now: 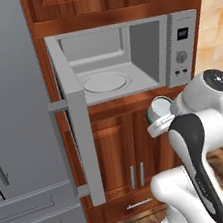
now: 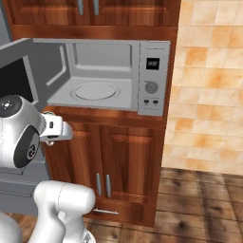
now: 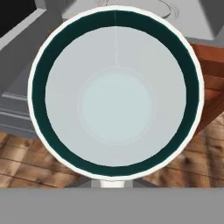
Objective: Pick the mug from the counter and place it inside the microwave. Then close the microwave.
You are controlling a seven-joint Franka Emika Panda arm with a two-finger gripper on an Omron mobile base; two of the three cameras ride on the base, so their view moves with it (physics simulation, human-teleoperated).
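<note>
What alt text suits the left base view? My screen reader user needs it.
The white arm holds the mug in its shut gripper, below the microwave, whose door hangs open to the left over a bare turntable. Grey fridge at left.

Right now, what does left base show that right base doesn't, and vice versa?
Left base alone: most of the grey fridge, the outer edge of the open microwave door with its bar handle, and the mug, rim-on beside the arm's wrist, below the cavity. Right base alone: the tan tiled wall down to the wood floor, and the door's inner face. Both: the microwave open, its turntable bare, and the wood cabinet doors beneath.
</note>
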